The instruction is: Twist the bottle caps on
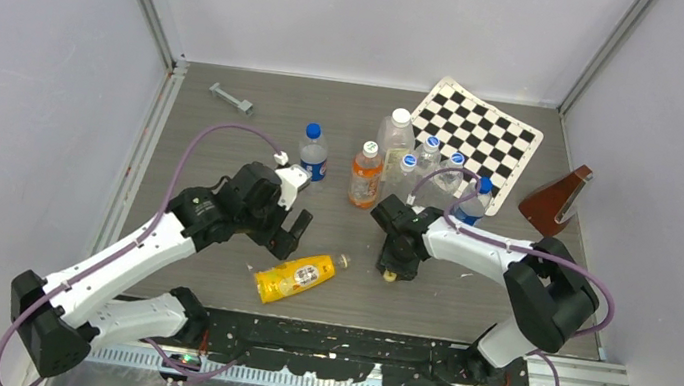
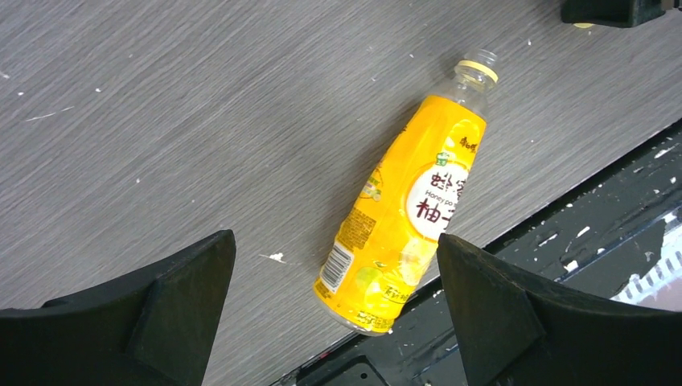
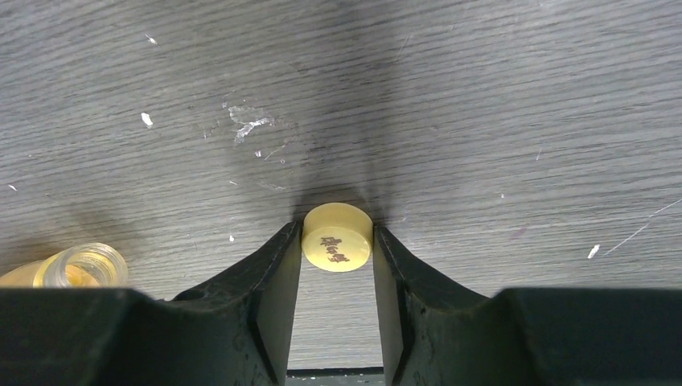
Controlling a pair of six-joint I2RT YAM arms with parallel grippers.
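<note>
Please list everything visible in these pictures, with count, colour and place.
juice bottle: one, yellow, lying uncapped, near middle
yellow cap: one, right of the juice bottle's mouth
Pepsi bottle: one, clear, blue label, standing left of the bottle group
blue caps: at least two, on the Pepsi bottle and the rightmost small clear bottle
orange-drink bottle: one, orange, white cap, standing centre
tall clear bottle: one, white cap, behind the orange-drink bottle
small clear bottles: about four, clustered right of the tall one
checkerboard: one, black and white, far right
metal part: one, grey, far left
wedge-shaped object: one, brown, right edge
table: one, grey wood grain
left gripper: black, open above the juice bottle
right gripper: black, shut on the yellow cap
</note>
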